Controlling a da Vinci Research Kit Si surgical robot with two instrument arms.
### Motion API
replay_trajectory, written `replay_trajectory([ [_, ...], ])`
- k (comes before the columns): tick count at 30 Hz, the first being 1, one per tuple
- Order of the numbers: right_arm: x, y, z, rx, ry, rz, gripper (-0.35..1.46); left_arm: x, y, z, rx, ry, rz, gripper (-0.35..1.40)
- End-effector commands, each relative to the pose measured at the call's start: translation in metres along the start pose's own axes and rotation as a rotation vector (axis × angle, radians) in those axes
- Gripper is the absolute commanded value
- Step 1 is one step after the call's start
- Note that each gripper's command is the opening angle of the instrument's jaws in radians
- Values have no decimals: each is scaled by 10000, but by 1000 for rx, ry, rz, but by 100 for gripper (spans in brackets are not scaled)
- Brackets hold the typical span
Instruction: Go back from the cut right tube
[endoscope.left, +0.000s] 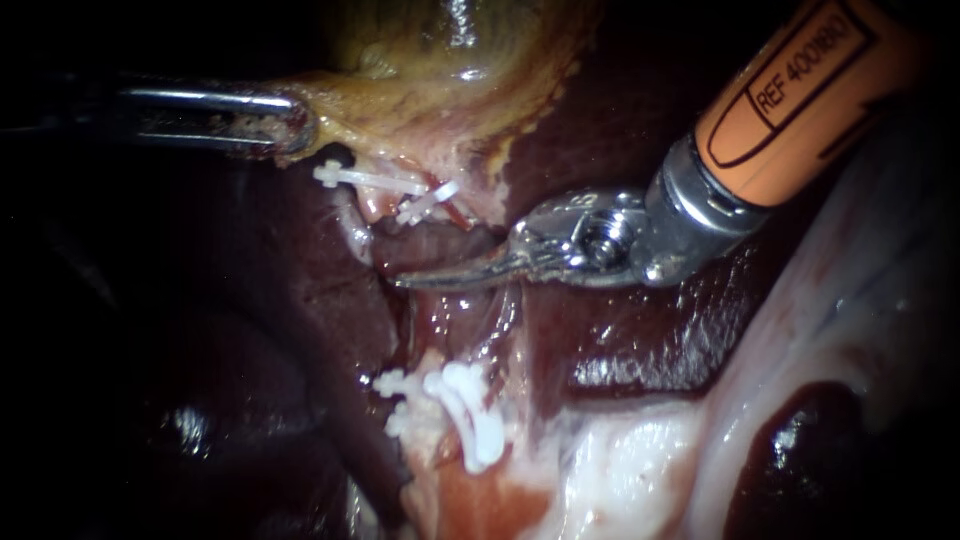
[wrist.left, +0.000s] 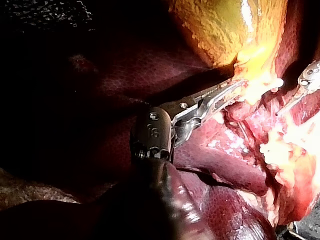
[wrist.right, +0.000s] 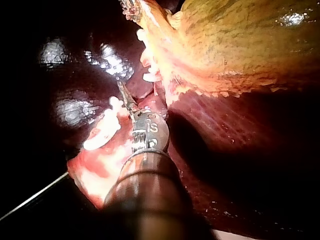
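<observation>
Two instruments, two groups of white clips and one gallbladder (endoscope.left: 440, 60) on the dark liver (endoscope.left: 640, 330).

The left instrument (endoscope.left: 288, 122) comes in from the left. Its claw is clamped on the gallbladder's lower edge, and the left wrist view shows both halves biting that yellow rim.

The right instrument (endoscope.left: 440, 275) enters from the upper right. Its curved claw is closed on nothing, the tips lying together. Its long axis runs left to right with the point facing left, and it lies in the gap between the two clip groups, touching neither.

The far clips (endoscope.left: 365, 178) number two, side by side just under the gallbladder's edge. The near clips (endoscope.left: 470, 415) form a cluster of at least three, packed too closely to count exactly.

The cut right tube (endoscope.left: 432, 362) is parted, with its long axis running near to far. Its near stump sits at the near cluster, cut end facing the gallbladder, while the right-hand far clip sits opposite it, up by the gallbladder. The closed claw lies crosswise to that axis — between the two ends, nearer the far one.
</observation>
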Motion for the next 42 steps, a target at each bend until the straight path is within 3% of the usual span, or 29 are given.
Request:
replay_trajectory([
  [1,0,-1,0,0,0,2,-35,0,0,0,0,0,0,-35],
  [3,2,-1,0,2,3,3,-35,0,0,0,0,0,0,-35],
  [5,4,-2,-2,3,3,4,54,0,0,0,0,0,0,-35],
  [6,4,-1,-1,-2,6,4,83,0,0,0,0,0,0,-35],
  [7,4,-1,-1,-7,9,4,101,0,0,0,0,0,0,-35],
  [10,1,-1,2,-29,26,2,131,0,0,0,0,0,0,-35],
  [13,0,-1,2,-59,31,2,141,0,0,0,0,0,0,-35],
  [16,-3,-5,-3,-142,31,-94,143,0,0,0,0,0,0,-35],
  [24,-25,-17,-40,-317,-160,-338,143,0,-2,0,-1,0,0,-35],
  [27,-35,-19,-57,-349,-188,-376,143,0,-2,0,-1,0,0,-35],
  [34,-62,-27,-100,-394,-183,-394,143,0,-3,0,0,0,0,-35],
  [42,-68,-27,-110,-423,-176,-387,143,-7,-6,12,7,3,5,-35],
])
